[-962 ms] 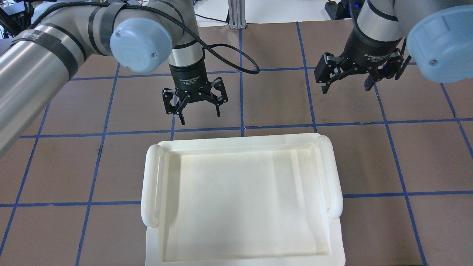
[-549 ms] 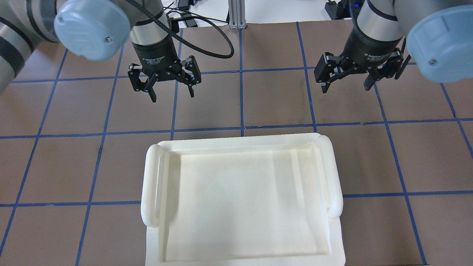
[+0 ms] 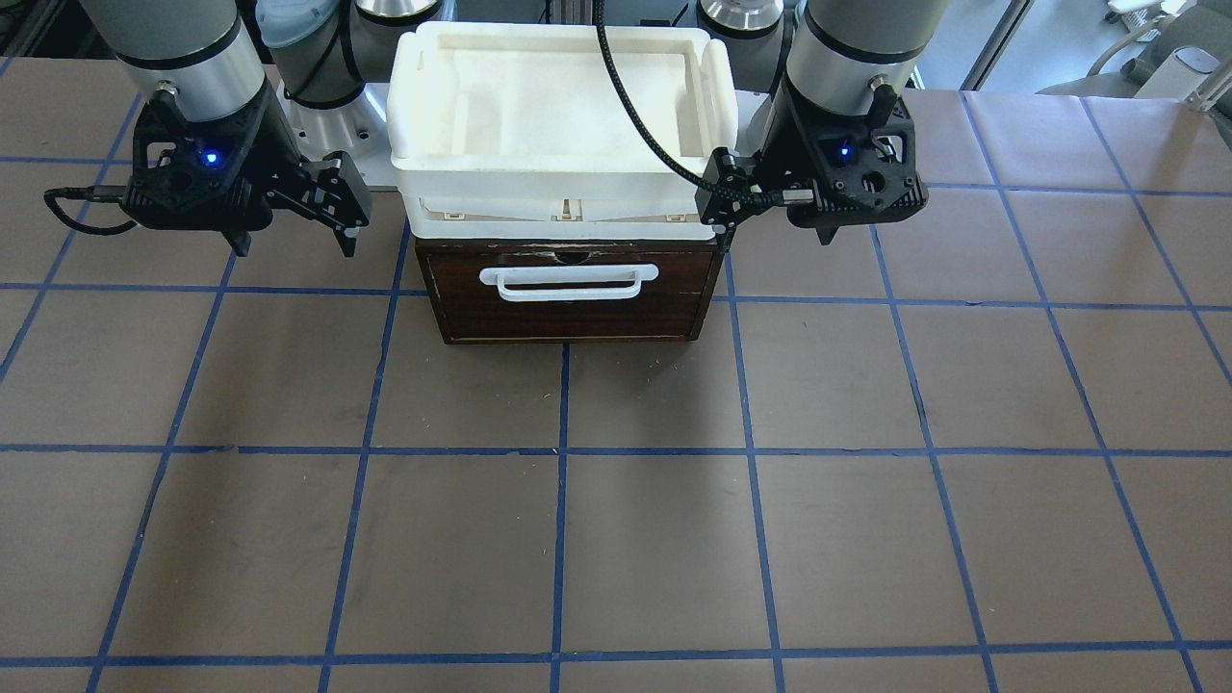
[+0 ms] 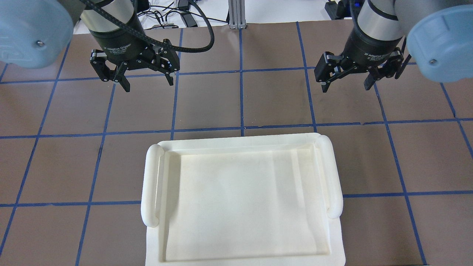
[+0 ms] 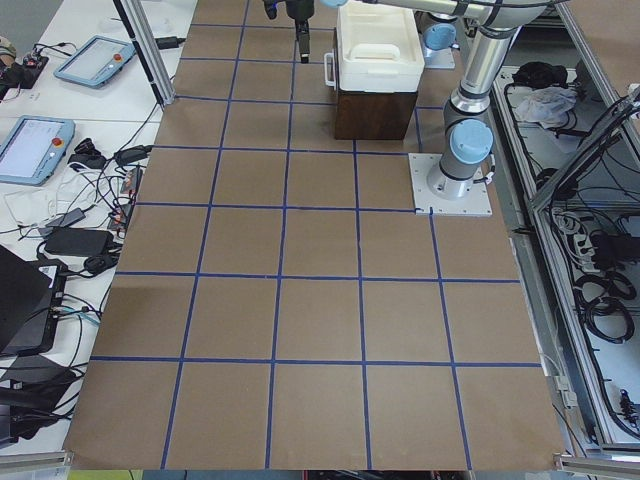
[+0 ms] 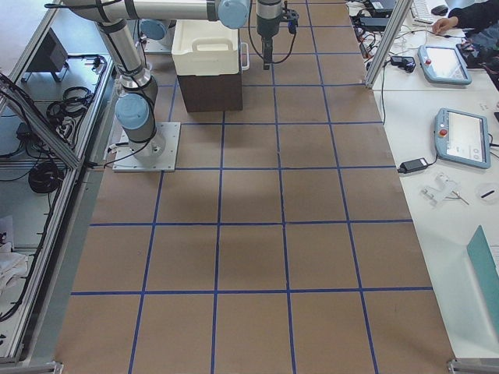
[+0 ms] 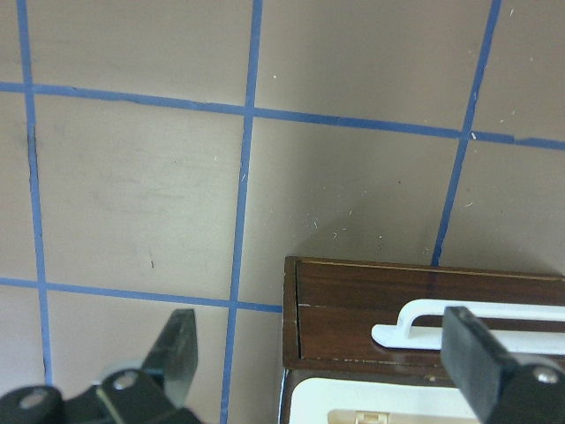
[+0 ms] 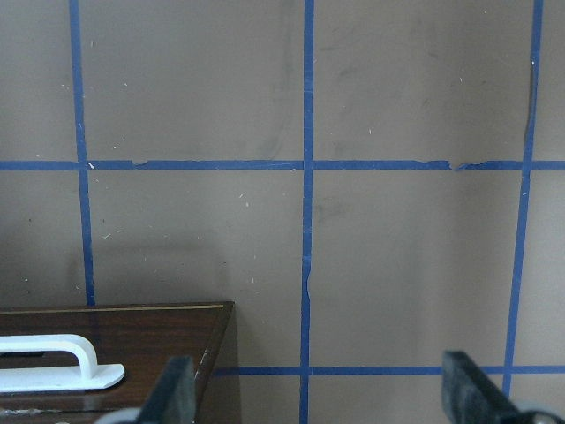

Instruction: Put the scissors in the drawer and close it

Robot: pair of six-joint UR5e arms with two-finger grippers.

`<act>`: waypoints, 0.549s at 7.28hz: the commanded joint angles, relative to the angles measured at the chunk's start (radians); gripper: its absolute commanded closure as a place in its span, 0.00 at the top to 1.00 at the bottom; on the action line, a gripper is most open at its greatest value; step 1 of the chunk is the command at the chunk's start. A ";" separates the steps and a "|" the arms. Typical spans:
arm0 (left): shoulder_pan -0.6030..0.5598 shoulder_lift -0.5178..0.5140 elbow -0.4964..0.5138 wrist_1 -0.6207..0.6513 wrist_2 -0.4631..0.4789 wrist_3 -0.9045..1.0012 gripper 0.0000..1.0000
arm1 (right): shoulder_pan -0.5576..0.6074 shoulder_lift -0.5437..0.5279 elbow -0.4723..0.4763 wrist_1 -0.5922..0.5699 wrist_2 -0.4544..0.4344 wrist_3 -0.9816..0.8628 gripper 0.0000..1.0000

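The drawer (image 3: 568,308) has a dark brown front and a white bar handle (image 3: 568,282). It sits pushed in, flush with its dark cabinet. It also shows in the left wrist view (image 7: 353,309) and the right wrist view (image 8: 132,349). The scissors show in no view. My left gripper (image 4: 149,85) is open and empty, hovering beyond the cabinet's left corner; it also shows in the front view (image 3: 770,207). My right gripper (image 4: 346,88) is open and empty, hovering off the cabinet's right side (image 3: 294,236).
A white plastic tray (image 4: 151,184) with two rounded side handles rests on top of the cabinet and hides it from above. Brown table paper with a blue tape grid (image 3: 563,450) surrounds the cabinet. Tablets and cables lie on side tables (image 5: 60,150).
My left gripper has moved left and up, from in front of the tray's middle to its left. It stays open. The right arm has not moved.
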 commanded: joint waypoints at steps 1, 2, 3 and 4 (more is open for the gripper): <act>0.031 0.015 -0.019 0.093 -0.005 0.080 1.00 | 0.000 0.000 0.000 0.005 0.000 -0.002 1.00; 0.042 0.016 -0.020 0.086 0.000 0.099 1.00 | 0.000 0.000 0.000 0.001 0.000 0.001 1.00; 0.051 0.015 -0.020 0.091 -0.002 0.102 1.00 | 0.000 0.000 0.000 0.004 0.000 -0.001 1.00; 0.048 0.018 -0.020 0.089 -0.002 0.102 1.00 | 0.000 0.000 0.000 -0.001 0.000 0.001 1.00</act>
